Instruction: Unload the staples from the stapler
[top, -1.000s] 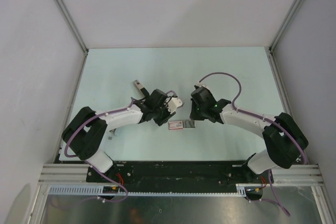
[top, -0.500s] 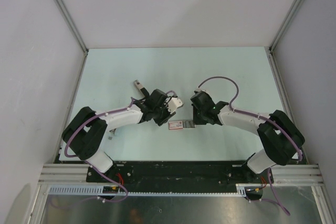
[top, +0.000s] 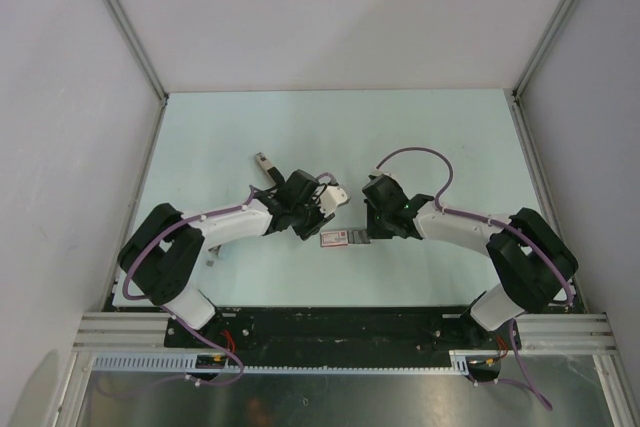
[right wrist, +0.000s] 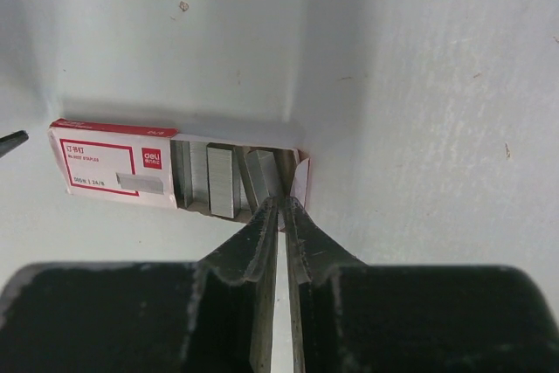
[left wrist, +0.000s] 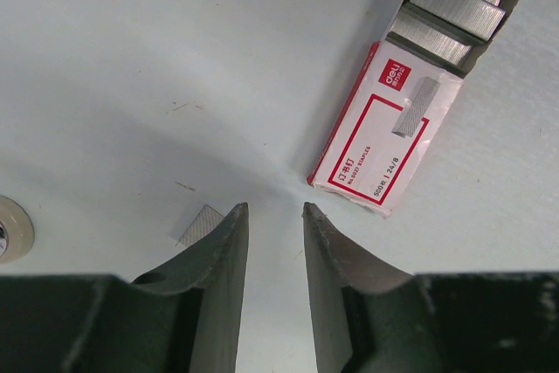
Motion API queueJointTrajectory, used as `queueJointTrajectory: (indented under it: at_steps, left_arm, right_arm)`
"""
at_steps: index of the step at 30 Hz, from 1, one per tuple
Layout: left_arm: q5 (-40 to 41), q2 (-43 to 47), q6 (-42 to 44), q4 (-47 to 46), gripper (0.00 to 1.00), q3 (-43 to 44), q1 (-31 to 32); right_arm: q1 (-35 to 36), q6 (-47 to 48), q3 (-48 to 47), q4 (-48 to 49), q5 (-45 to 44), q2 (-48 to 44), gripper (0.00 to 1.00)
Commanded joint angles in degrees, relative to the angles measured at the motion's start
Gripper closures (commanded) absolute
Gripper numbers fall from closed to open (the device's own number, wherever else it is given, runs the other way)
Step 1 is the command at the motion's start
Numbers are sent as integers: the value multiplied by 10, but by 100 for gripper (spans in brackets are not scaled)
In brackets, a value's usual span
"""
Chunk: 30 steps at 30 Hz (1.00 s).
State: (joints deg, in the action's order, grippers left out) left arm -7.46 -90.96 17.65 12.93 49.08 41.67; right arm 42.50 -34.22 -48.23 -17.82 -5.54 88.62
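The red-and-white oblong (top: 334, 238) is a Deli staple box, lying flat between both arms. Its inner tray (right wrist: 214, 181) is slid out to the right and holds several grey staple strips. It also shows in the left wrist view (left wrist: 387, 133). No stapler shows plainly. My right gripper (top: 368, 231) is low over the tray's open end, its jaws shut to a sliver, and their tips (right wrist: 281, 204) touch the tray's end by the white flap. My left gripper (top: 322, 215) hovers just left of the box, slightly open and empty (left wrist: 275, 209).
A small grey and dark object (top: 262, 160) lies behind the left arm; I cannot tell what it is. A loose staple strip (left wrist: 201, 225) lies by my left finger. A round pale thing (left wrist: 9, 229) sits at the left edge. Walls enclose the table.
My right gripper has moved down and towards the box, ending at the tray's open end. The left arm and the box have not moved.
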Motion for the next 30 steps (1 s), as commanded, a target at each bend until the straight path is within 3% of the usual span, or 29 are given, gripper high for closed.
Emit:
queueJointTrajectory:
  at_steps: [1,15,30]
  left_arm:
    - [-11,19,29,-12,64,17,2]
    - [-13,20,32,-12,64,16,2]
    - [-11,21,35,-12,64,15,2]
  right_arm:
    - [-2,10,7,-1,-12,10,88]
    - [-4,17,4,6,-19,-48,78]
    - [0,31,2,27,17,2,77]
